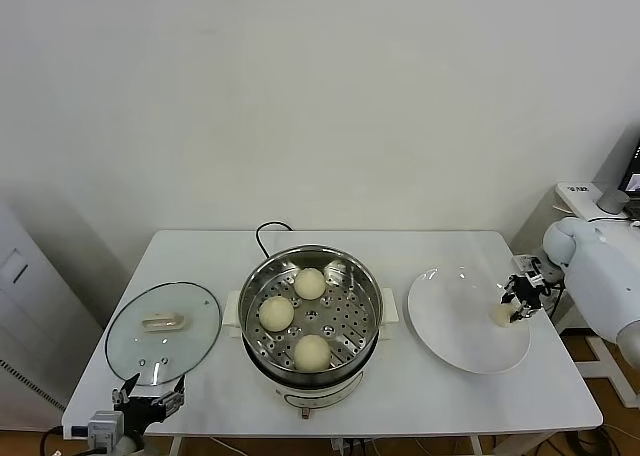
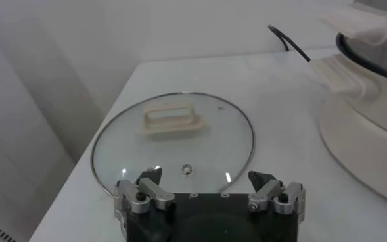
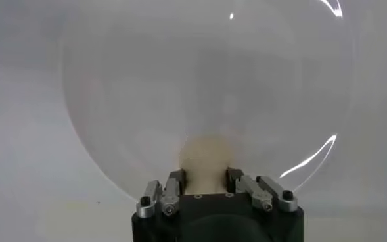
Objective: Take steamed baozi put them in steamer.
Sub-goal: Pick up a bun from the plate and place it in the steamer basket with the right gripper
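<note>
The left gripper point(image 1: 150, 401) is idling at the counter's point(image 1: 450, 396) near edge beside the glass lid point(image 1: 163, 332), jaws standing wide and holding nothing. Three baozi are sitting on the perforated tray of the steamer point(image 1: 311, 312), while the right gripper point(image 3: 203, 179) is closing its jaws narrowly around the fourth baozi point(image 3: 205, 156) on the white plate point(image 1: 465, 321) (its far-right rim). Risk, in my judgement: the soft bun is being pinched near the plate's edge, so a lift could dent or drop it.
</note>
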Controlling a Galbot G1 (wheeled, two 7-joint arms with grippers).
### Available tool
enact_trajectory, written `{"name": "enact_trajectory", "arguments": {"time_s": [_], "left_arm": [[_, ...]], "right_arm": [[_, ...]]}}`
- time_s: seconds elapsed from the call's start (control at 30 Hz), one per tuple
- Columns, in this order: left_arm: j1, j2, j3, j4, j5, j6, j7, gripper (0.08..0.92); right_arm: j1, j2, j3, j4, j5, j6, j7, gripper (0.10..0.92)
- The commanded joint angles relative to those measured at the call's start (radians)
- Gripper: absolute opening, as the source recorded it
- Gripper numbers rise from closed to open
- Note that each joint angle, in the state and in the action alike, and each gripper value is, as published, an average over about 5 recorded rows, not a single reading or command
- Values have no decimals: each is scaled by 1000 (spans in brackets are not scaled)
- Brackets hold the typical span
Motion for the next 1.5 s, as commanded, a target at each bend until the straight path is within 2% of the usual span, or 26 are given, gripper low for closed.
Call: {"name": "enact_trajectory", "arguments": {"time_s": [0.03, 0.3, 0.43, 0.63, 1.1, 1.5], "left_arm": [[1, -8, 1, -11, 10, 11, -3, 823], [13, -7, -1, -20, 13, 9, -5, 823], [15, -12, 1, -24, 15, 9, -6, 823], [20, -12, 4, -29, 20, 10, -6, 823], [33, -12, 1, -32, 20, 3, -7, 823], [24, -31, 5, -32, 28, 10, -10, 823]], "right_arm": [[132, -166, -287, 265, 374, -167, -19, 405], [536, -303, -723, 610, 732, -370, 17, 407], [700, -288, -872, 726, 876, -479, 74, 407], [916, -201, -1041, 815, 1054, -594, 151, 407], [997, -8, -1147, 947, 1337, -804, 390, 407], [869, 72, -1122, 973, 1381, -893, 555, 425]]}}
